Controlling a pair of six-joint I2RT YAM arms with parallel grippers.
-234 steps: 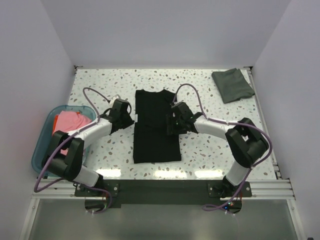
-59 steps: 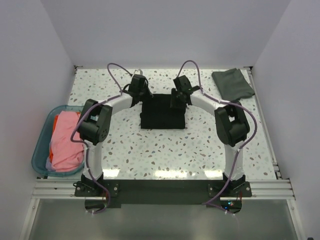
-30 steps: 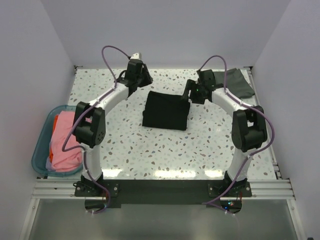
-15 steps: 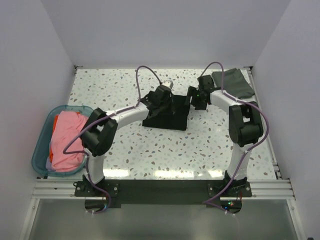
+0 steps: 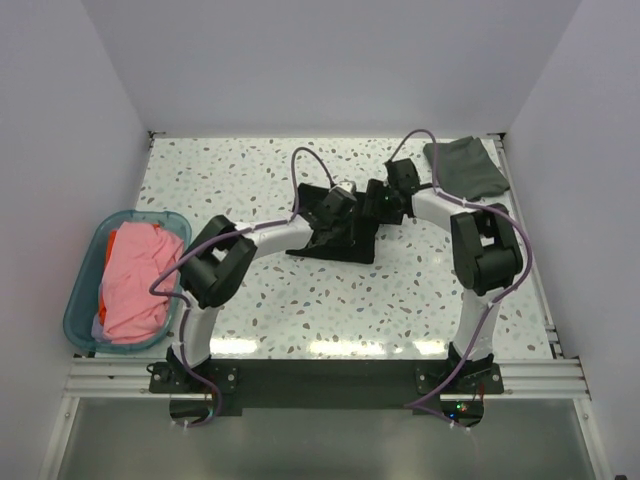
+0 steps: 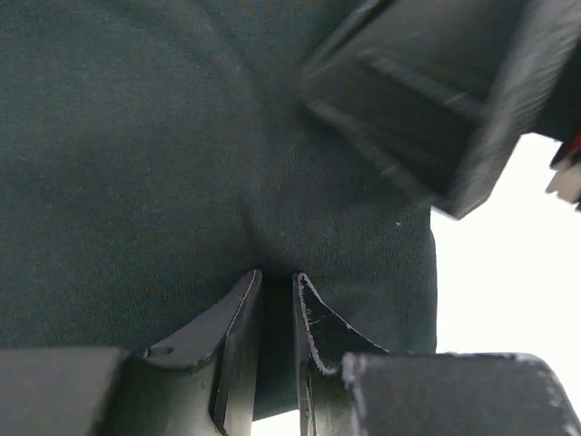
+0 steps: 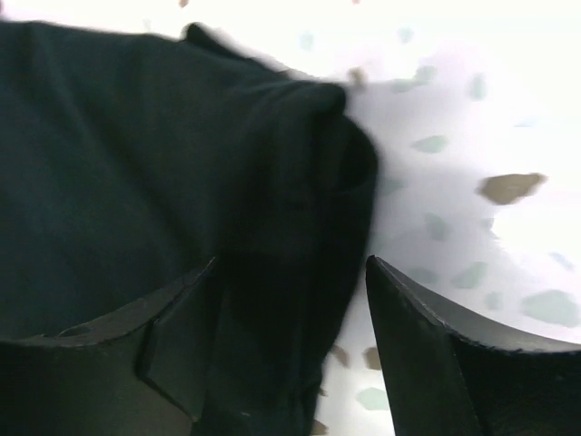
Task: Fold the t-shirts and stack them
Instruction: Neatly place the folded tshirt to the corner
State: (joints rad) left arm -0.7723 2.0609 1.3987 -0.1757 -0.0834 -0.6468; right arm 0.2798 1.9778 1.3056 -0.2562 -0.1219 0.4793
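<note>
Observation: the black t-shirt (image 5: 350, 245) lies folded into a compact rectangle in the middle of the bench (image 5: 300, 300). The left tool (image 6: 277, 295) sits on top of it with its fingers drawn nearly together, pinching a pucker of cloth (creases converge on the gap). The right tool (image 7: 289, 309) is at the shirt's right edge, fingers spread wide and straddling the folded edge. The grey-green t-shirt (image 5: 465, 168) lies at the far right corner. The pink t-shirt (image 5: 135, 290) and orange-red t-shirt (image 5: 125, 238) lie in the teal tub (image 5: 78, 300) at left.

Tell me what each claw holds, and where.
The left claw seems pinched on a pucker atop the black t-shirt. The right claw stands open astride its folded edge, gripping nothing.
</note>
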